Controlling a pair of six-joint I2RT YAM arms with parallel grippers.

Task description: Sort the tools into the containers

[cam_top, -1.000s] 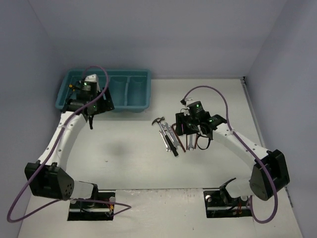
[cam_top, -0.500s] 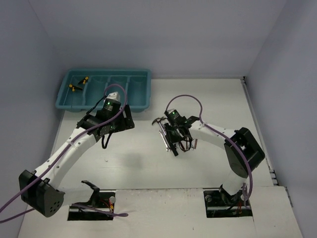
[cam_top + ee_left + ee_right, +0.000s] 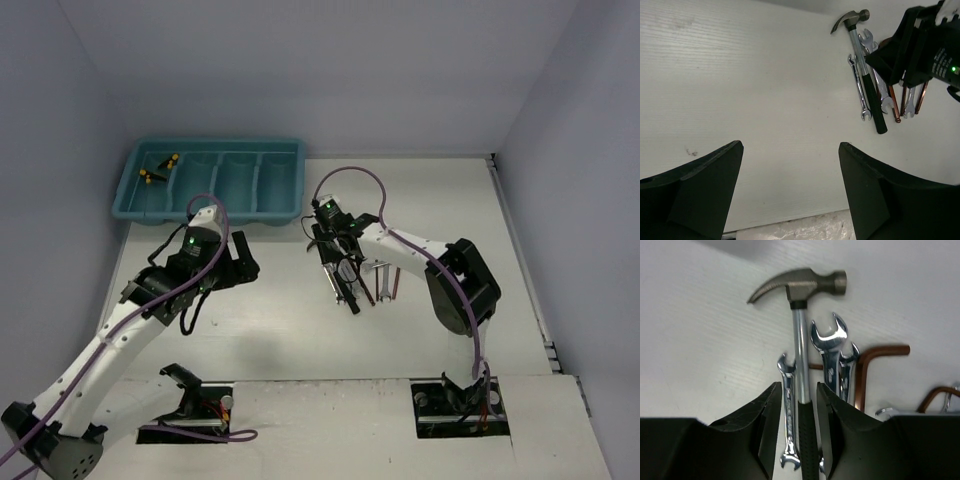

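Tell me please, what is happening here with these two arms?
Tools are being sorted into a teal tray. The right gripper has its fingers either side of the hammer handle on the table; whether it grips is unclear. Wrenches and red keys lie beside it. The left gripper hangs open and empty over the table. Two yellow-and-black pieces lie in the tray's leftmost compartment.

The left gripper (image 3: 790,146) has pulled back from the teal tray (image 3: 250,212) to mid-table; the right gripper (image 3: 797,390) has shifted left, narrowing around the hammer (image 3: 799,287) handle.
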